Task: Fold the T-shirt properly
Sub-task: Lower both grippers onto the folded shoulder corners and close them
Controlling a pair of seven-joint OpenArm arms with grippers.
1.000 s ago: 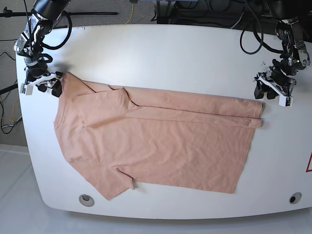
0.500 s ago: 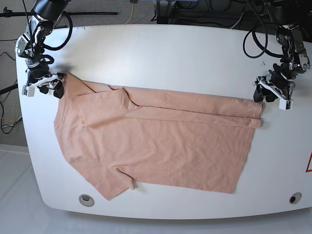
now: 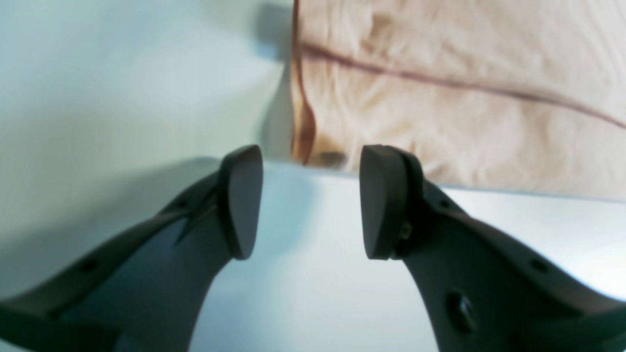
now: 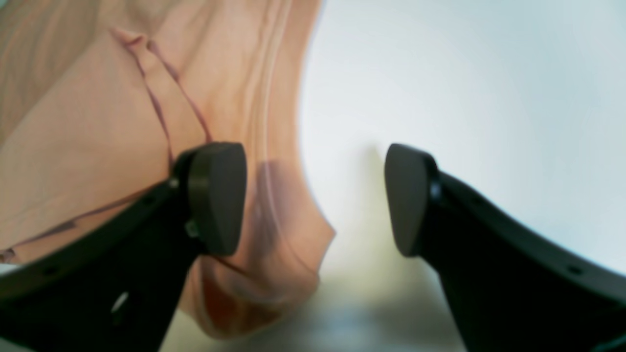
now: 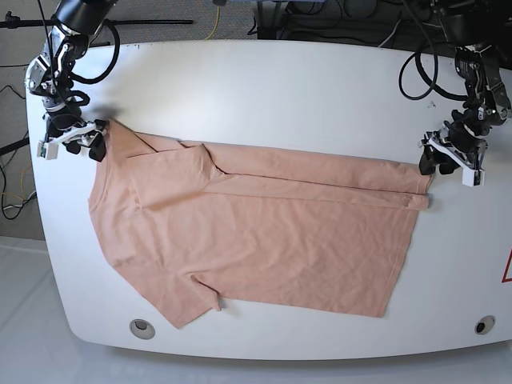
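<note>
One T-shirt [image 5: 256, 232] lies between two spread claws, left claw [image 5: 450, 160] and right claw [image 5: 74, 142].

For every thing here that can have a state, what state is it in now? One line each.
T-shirt: flat on the white table, far long edge folded in, one sleeve spread out at the near side.
Left claw: open, empty, beside the shirt's hem corner.
Right claw: open, empty, one finger over the shirt's corner.
</note>
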